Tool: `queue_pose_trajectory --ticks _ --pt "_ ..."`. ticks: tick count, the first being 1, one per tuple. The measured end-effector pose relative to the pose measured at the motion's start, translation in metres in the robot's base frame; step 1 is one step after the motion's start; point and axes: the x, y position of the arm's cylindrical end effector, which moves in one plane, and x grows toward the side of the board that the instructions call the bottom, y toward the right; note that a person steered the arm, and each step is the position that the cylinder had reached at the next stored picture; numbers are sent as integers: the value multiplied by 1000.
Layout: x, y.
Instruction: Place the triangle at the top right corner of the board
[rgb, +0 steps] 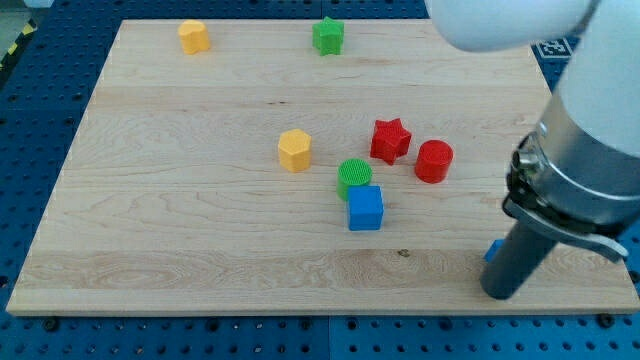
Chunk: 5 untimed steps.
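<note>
My tip (499, 295) rests near the wooden surface's (200, 220) bottom right edge, with no fingers to open or close, touching a mostly hidden blue block (492, 250), probably the triangle, which I judge needs a steady push toward the view's top right corner.

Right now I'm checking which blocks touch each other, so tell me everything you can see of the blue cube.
The blue cube is a small, solid-looking block with a matte, finely ribbed surface. It sits flat and slightly turned on the wooden board, right of centre towards the view's bottom. Its upper edge meets the green cylinder, apparently touching. My tip stands well off to its right, not touching it.
</note>
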Motion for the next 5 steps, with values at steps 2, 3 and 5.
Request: queue_pose_trajectory --ticks 2,3,5 --pt "-25 32" --pt "-50 32" --pt "-64 8"
